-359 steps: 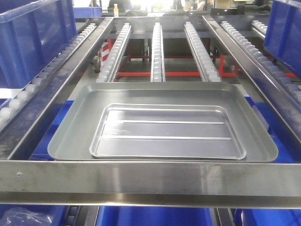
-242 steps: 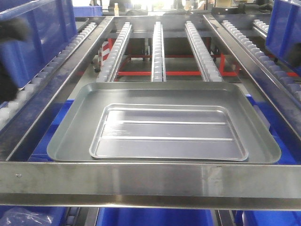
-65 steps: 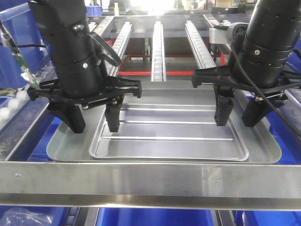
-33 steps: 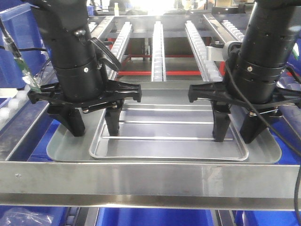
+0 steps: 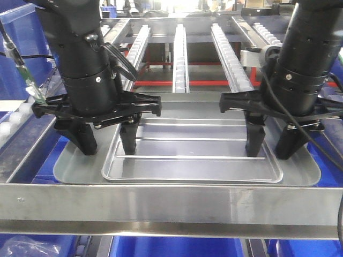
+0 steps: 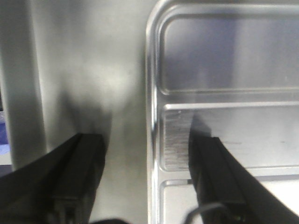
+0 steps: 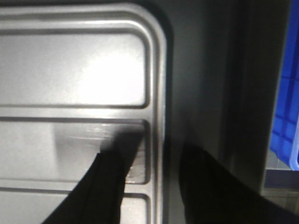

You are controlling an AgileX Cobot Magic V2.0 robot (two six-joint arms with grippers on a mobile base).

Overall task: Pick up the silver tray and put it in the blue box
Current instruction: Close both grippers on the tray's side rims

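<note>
While straddling silver tray [image 5: 193,166] rims, left pincer [image 5: 107,151], right pincer [image 5: 270,154] — both spread.

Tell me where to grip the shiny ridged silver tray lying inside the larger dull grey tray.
Take the silver tray by the rolled rims of its two short ends, from above. It lies flat and shallow in the dull grey tray, so only the rims stand proud. The open left gripper and right gripper each straddle one: one finger inside, one outside.

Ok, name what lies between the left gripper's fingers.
The silver tray's rim: the left gripper straddles it, one finger inside, one over the grey tray. Left wrist view.
</note>
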